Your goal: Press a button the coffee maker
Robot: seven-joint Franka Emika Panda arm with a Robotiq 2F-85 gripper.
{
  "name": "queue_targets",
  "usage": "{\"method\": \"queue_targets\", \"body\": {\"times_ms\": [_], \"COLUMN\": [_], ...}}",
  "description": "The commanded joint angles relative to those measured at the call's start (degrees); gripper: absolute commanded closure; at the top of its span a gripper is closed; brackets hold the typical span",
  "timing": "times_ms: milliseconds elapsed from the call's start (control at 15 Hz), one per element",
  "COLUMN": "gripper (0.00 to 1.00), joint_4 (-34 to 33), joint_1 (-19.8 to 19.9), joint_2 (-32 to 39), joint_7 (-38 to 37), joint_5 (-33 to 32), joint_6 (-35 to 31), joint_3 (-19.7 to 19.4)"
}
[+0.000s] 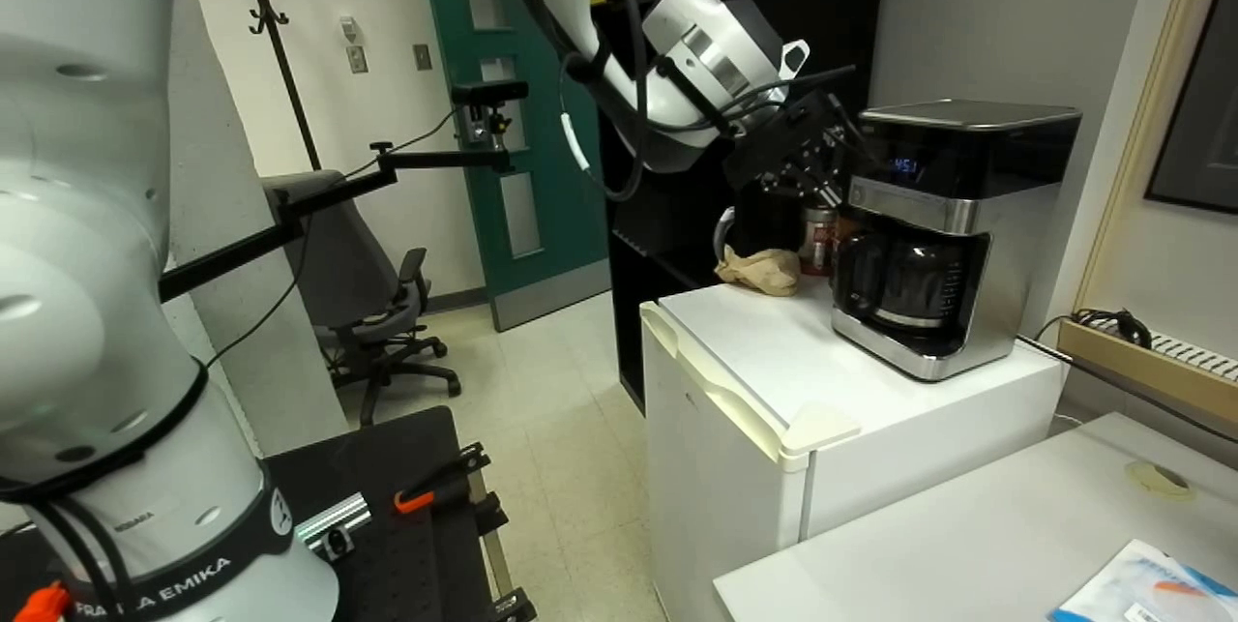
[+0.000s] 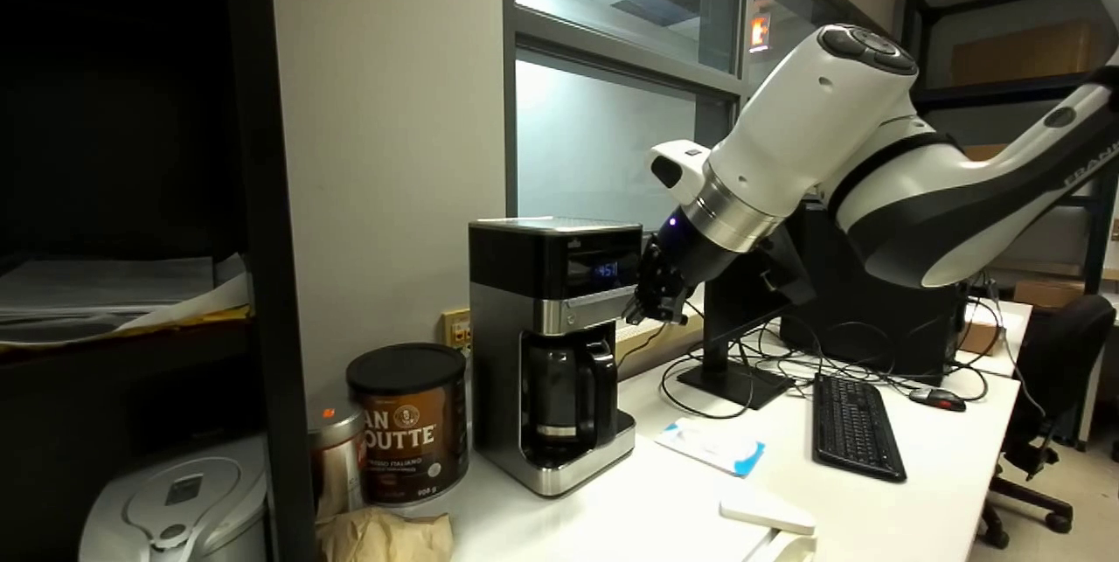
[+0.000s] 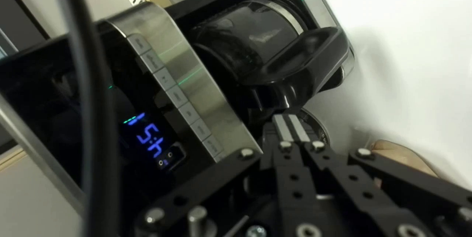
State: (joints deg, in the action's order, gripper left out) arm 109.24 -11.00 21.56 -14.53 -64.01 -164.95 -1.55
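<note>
The coffee maker (image 1: 1011, 264) is a boxy black and silver machine on the white fridge, also in an exterior view (image 2: 503, 361). Its blue clock is lit. In the wrist view its silver band (image 3: 199, 78) carries a row of grey buttons (image 3: 177, 97) beside the display (image 3: 149, 137). The dark glass carafe (image 3: 254, 30) sits inside, handle outward. My gripper (image 3: 291, 128) is shut with nothing between its fingers. In both exterior views its tips (image 1: 832, 194) (image 2: 633, 315) are near the front of the silver band. I cannot tell whether they touch it.
A crumpled paper bag (image 1: 759, 269), a metal tin (image 1: 818, 240) and a brown coffee can (image 2: 406, 422) stand beside the machine on the fridge (image 1: 725, 458). A dark shelf (image 2: 253, 282) rises beyond them. A desk (image 1: 919, 545) adjoins the fridge. A cable (image 3: 99, 119) crosses the wrist view.
</note>
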Motion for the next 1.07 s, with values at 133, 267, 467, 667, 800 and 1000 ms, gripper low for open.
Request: {"method": "queue_targets", "body": {"times_ms": [133, 267, 467, 667, 800, 1000], "gripper": [1.00, 1.00, 1.00, 1.00, 1.00, 1.00], "joint_4": [-4.32, -4.69, -5.62, -6.28, -6.74, -7.98], "joint_1": [-1.73, -1.75, -1.48, -1.35, -1.30, -1.32], "joint_2": [2.72, 2.81, 3.58, 4.30, 4.83, 5.82], "joint_7": [-5.12, -6.82, -8.47, -9.50, -9.78, -10.39], "joint_5": [-6.90, -9.01, -10.90, -11.93, -12.15, -12.79], "joint_6": [-1.35, -1.44, -1.29, -1.21, -1.19, -1.21], "joint_3": [-1.33, -1.40, -1.01, -0.76, -0.70, -0.73]}}
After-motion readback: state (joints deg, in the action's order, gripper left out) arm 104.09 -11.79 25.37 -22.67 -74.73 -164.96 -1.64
